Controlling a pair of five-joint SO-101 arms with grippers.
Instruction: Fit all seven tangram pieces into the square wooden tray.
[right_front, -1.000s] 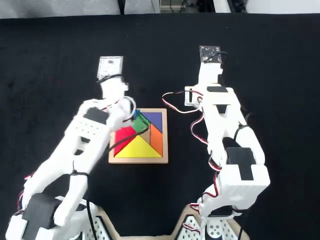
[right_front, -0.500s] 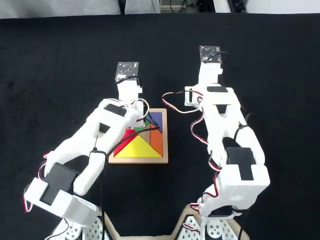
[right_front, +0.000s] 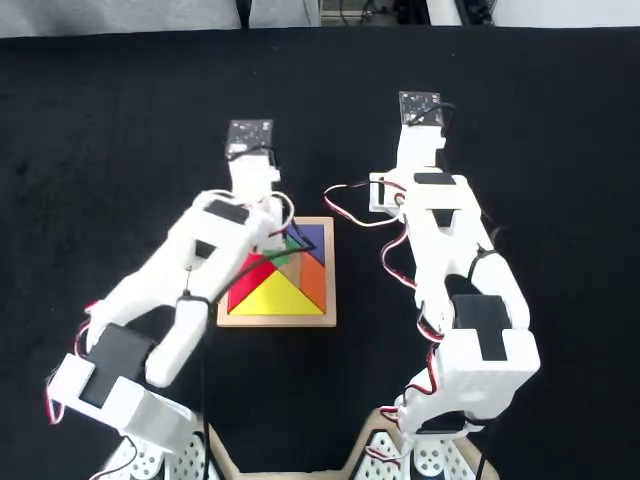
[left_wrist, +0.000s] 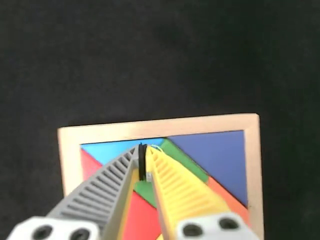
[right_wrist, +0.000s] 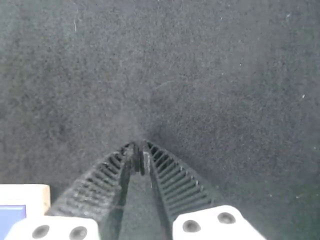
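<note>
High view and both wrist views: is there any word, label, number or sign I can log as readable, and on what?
No text can be read anywhere.
wooden tray and tangram pieces: plain surfaces, no print.
left arm's wrist board: tiny marks, too small to read.
right arm's wrist board: tiny marks, too small to read.

No words, numbers or signs could be read. The wooden tray (right_front: 277, 321) and its coloured pieces (right_front: 272, 295) bore no print. The small dark boards (right_front: 420, 107) in the upper middle of the high view showed only specks too fine to read.
</note>
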